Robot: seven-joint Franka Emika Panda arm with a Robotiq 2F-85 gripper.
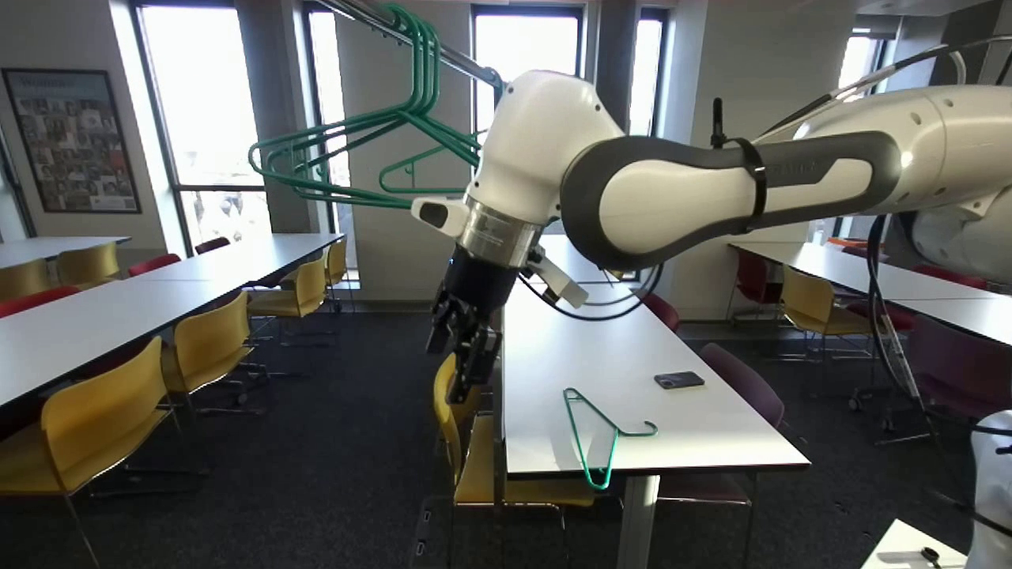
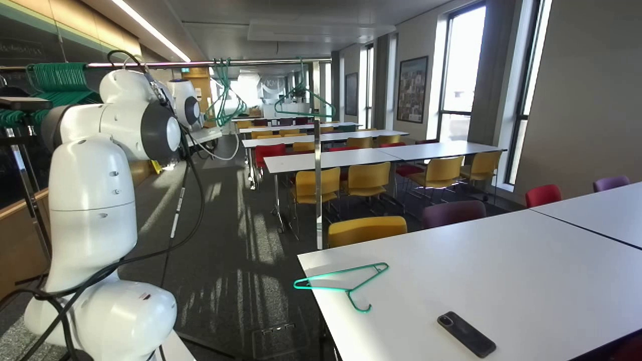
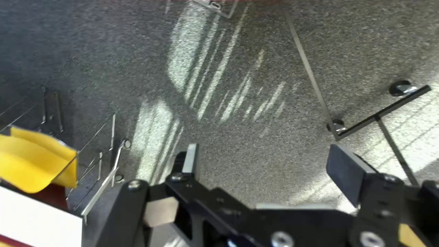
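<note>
My gripper (image 1: pixel 449 370) is open, with nothing between its fingers. It points down beside the near table, above a yellow chair in the picture. In the wrist view the fingers (image 3: pixel 267 163) stand wide apart over grey carpet. In an exterior view the gripper is hidden behind the arm. A green hanger (image 1: pixel 617 431) lies on the white table (image 1: pixel 569 340), partly over its edge; it also shows in an exterior view (image 2: pixel 347 290). Several green hangers (image 1: pixel 413 111) hang from a metal rail (image 1: pixel 461 61) above and behind the gripper in the picture.
A dark phone (image 1: pixel 678 380) lies on the table beyond the hanger. A metal post (image 2: pixel 318 180) stands near the table corner. Many green hangers (image 2: pixel 59 77) hang at the rail's far left. A yellow chair (image 1: pixel 477 458) stands by the table. A dark rack base (image 3: pixel 380 115) is on the floor.
</note>
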